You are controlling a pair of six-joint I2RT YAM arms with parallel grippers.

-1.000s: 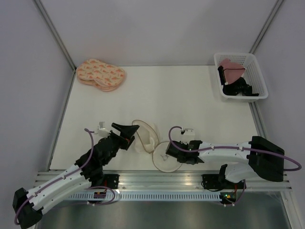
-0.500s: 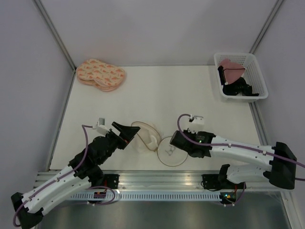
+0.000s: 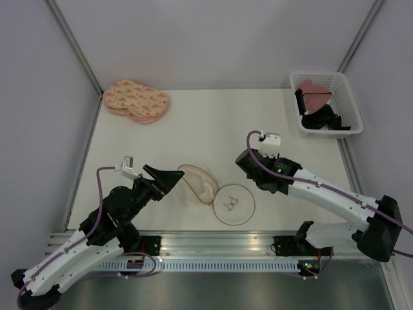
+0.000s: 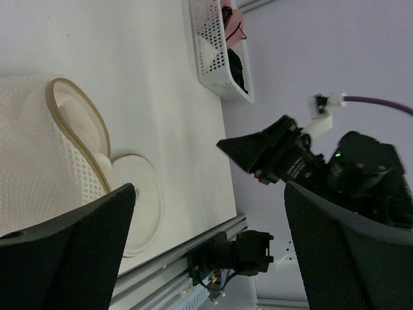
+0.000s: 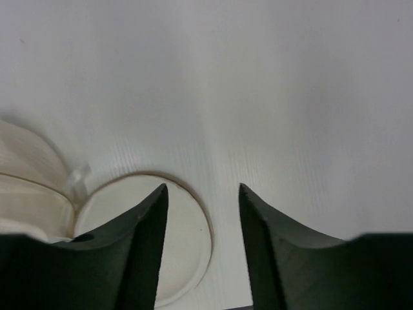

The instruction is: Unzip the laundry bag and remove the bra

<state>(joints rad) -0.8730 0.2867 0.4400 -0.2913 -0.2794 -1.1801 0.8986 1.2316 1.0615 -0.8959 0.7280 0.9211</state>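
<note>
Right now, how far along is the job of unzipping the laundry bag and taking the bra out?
Partly done: the laundry bag lies unzipped, its round face flat on the table, but the bra is still in the bag. In hand: nothing; the left gripper and right gripper are both open and empty. Left: taking the bra out of the open laundry bag.

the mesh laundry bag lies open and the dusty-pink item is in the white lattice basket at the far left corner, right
No: the white plastic lattice basket holding the dusty-pink item stands at the far right corner in the top external view. The white mesh laundry bag does lie open.
</note>
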